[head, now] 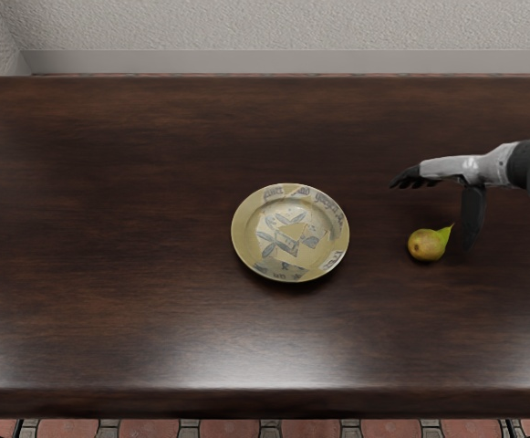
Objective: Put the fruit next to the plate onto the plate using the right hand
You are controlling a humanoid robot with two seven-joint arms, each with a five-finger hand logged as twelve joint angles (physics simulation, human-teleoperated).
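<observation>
Right of the round, patterned plate [244, 228] lies a smooth yellowish pear [425, 244]; beyond it the right hand [442, 171] hovers, fingers spread, empty.

A dark, glossy wooden tabletop [155, 319] fills the view. Behind it a pale baseboard [283, 61] runs under a rough whitish wall [265, 23]. Reddish floor tiles [246, 429] show below its near edge

Bench [119, 301]: wide bare stretches are seen to the left, front and rear.
Plate [242, 228]: set near the centre, low-rimmed.
Pear [424, 245]: laid right of the plate; a bare strip is left between.
Robot hand [461, 172]: held just behind the pear, thumb hung down beside it.
</observation>
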